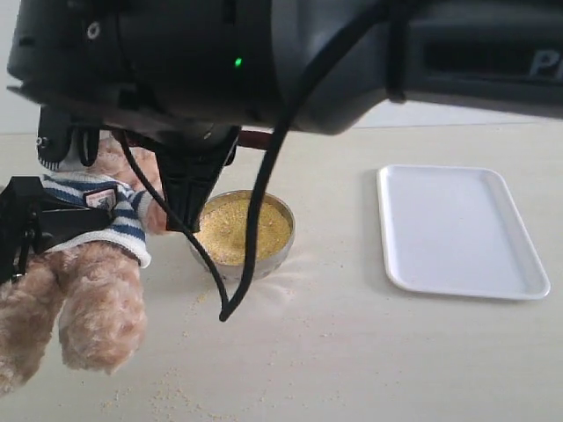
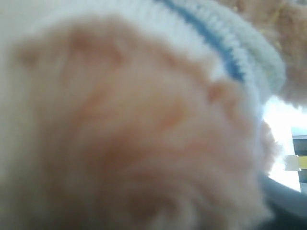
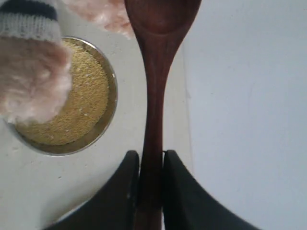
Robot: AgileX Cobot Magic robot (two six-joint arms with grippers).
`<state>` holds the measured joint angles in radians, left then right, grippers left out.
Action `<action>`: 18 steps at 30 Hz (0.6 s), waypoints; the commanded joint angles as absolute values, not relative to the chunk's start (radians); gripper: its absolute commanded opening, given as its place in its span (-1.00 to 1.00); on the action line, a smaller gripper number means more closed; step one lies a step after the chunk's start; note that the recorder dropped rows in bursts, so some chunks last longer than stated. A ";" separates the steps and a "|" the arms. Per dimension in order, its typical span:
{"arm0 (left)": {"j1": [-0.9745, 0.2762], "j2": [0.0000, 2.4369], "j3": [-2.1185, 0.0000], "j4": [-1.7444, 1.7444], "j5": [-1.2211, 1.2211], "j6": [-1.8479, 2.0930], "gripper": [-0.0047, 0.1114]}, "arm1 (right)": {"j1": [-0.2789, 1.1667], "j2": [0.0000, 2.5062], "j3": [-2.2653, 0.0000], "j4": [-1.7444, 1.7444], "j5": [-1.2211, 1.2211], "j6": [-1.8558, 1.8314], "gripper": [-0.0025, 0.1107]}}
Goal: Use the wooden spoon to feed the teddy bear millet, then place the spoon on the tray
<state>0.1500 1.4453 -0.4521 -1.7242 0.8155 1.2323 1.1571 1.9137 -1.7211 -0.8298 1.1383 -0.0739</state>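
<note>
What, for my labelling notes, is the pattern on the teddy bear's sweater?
Navy-and-white stripes on the sweater; the exterior view shows them best.

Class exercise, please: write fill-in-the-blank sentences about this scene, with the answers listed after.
The wooden spoon is held by the ____ gripper.
The millet lies in a round metal ____.
The tray's colour is ____.
The teddy bear wears a ____ sweater.
Answers: right, bowl, white, striped.

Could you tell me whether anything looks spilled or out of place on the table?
Yes: loose millet grains lie scattered on the table, near the metal bowl and beside the legs of the teddy bear. They look spilled, since they lie outside the bowl.
</note>
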 commanded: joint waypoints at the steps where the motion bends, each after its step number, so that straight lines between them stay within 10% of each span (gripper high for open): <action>1: 0.141 1.442 -0.453 -1.744 0.833 1.256 -0.83 | 1.112 1.827 -1.727 -0.678 1.216 -0.072 -0.96; 18: 0.141 1.442 -0.453 -1.744 0.827 1.302 -0.83 | 0.832 1.819 -1.722 -0.315 1.221 -0.306 -0.96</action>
